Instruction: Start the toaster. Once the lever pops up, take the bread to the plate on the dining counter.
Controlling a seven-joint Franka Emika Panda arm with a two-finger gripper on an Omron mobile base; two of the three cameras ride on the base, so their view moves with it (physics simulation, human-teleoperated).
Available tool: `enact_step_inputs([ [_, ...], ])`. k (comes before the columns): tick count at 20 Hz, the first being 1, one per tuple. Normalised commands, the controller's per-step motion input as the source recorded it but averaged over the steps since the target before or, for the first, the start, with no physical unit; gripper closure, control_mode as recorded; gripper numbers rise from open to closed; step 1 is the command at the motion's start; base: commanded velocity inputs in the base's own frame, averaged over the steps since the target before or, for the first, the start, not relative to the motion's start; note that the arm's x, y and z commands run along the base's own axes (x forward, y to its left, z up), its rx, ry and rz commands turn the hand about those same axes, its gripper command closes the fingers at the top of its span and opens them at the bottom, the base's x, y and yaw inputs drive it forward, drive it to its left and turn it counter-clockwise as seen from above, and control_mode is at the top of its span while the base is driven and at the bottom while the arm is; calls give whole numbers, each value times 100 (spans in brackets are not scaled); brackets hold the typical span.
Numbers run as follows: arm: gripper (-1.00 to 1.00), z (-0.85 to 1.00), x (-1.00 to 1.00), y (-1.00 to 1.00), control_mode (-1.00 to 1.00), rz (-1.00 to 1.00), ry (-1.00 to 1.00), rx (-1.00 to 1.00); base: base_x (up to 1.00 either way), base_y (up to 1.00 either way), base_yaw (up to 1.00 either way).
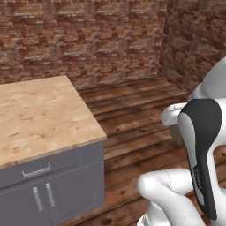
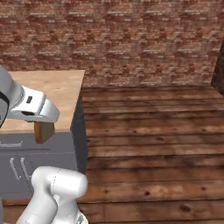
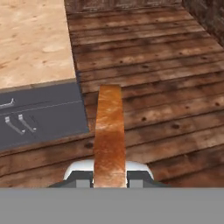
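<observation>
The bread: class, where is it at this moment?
The bread is clamped edge-on in the gripper, held over the wooden floor just right of the grey cabinet.

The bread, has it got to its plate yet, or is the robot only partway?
Partway. The bread is already out of the toaster, clamped in the pincer and carried above the wooden floor beside a grey cabinet. Left: reaching the plate on the dining counter and setting the slice down.
</observation>
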Motion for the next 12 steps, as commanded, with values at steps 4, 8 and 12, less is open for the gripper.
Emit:
enact_step_inputs([
  [4, 100, 0, 0, 0, 100, 0, 0, 0, 70, -100, 43],
  [8, 100, 0, 0, 0, 100, 0, 0, 0, 84, -100, 47],
  [12, 100, 0, 0, 0, 100, 0, 0, 0, 100, -100, 44],
])
